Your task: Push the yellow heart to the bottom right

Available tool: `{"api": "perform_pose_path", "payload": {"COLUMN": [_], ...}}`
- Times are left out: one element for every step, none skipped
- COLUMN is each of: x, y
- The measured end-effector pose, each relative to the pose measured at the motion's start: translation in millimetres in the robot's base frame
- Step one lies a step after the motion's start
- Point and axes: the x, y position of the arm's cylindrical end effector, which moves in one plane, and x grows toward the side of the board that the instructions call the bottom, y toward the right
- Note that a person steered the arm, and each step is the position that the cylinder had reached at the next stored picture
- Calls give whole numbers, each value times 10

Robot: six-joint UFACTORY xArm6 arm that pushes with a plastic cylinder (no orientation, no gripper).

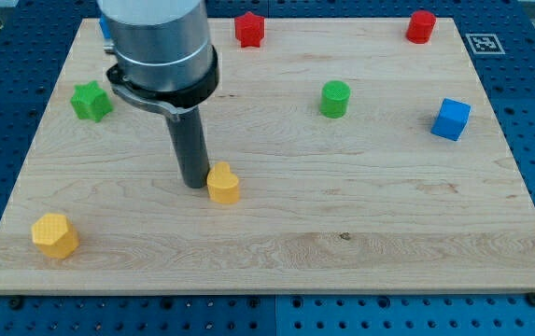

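The yellow heart (223,183) lies on the wooden board (360,233), left of the board's middle. My tip (193,183) stands just to the left of the heart, touching or nearly touching its left side. The rod rises from there to the arm's grey body at the view's top left.
A yellow hexagon (54,235) lies at the bottom left. A green star (91,101) is at the left, a green cylinder (335,98) right of centre, a blue cube (451,119) at the right. A red block (249,29) and a red cylinder (421,26) sit at the top edge. A blue block (105,26) peeks out behind the arm.
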Motion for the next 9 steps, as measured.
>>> {"api": "perform_pose_path", "payload": {"x": [92, 209, 346, 505, 673, 716, 798, 943, 1048], "y": [294, 592, 845, 1050, 1318, 1616, 1880, 2181, 2479]}}
